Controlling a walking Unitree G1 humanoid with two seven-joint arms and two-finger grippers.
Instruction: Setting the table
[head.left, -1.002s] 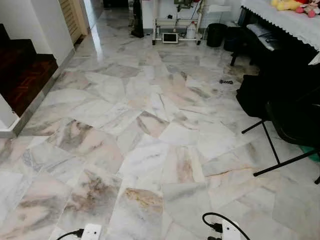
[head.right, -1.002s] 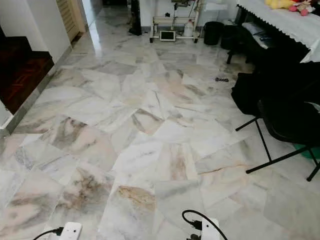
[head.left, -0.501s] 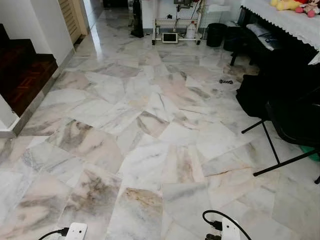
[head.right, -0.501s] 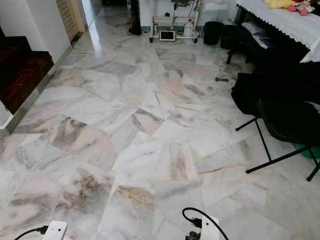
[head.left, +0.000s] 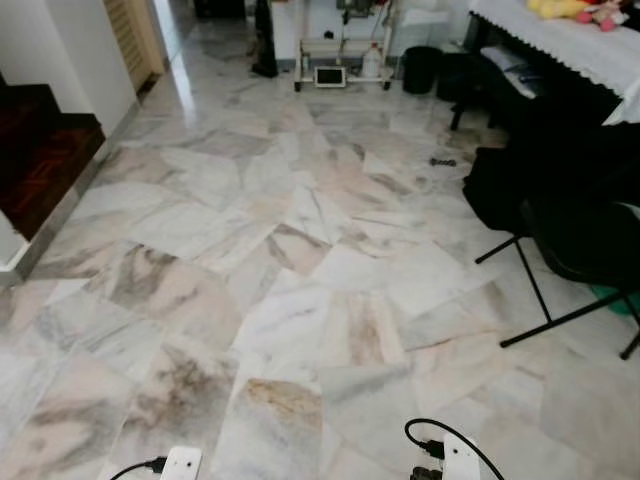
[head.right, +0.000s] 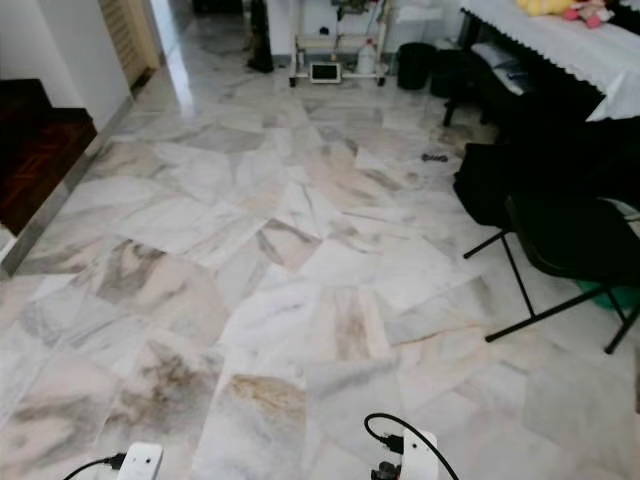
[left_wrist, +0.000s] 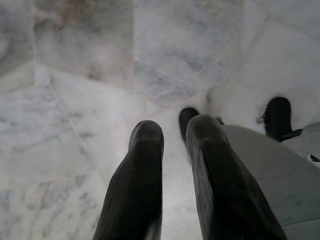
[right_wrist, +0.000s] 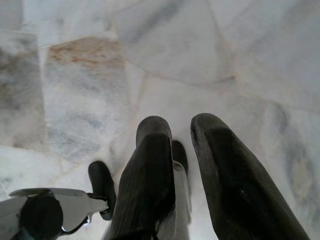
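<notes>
At nine o'clock sits the dark wooden stair landing (head.left: 45, 150), matte and reddish against a white wall, and from there the marble floor (head.left: 300, 260) spreads out in big irregular slabs, glossy, veined grey, pink and rust. Down at six o'clock the left tool (left_wrist: 172, 145) hangs over that marble, its two ribbed black fingers a narrow gap apart and gripping nothing; the right tool (right_wrist: 180, 137) hangs just the same, fingers slightly parted, empty, with a black cable looping off its white wrist housing. Up at twelve o'clock, a low white rack (head.left: 340, 55) with a small screen and a jug, and a black bin (head.left: 420, 68) beside it. Sliding over to two o'clock, here's the counter (head.left: 570, 45) that matters, draped in a white lace-edged cloth with soft toys at its far end, too small to read further. At three o'clock a black folding chair (head.left: 580, 250) on thin metal legs stands beside a black bag (head.left: 495, 190). As for the table setting: by my read it has barely begun, no dishes or cutlery in either tool, and the counter well apart from the robot, so fetching and laying everything is left.
</notes>
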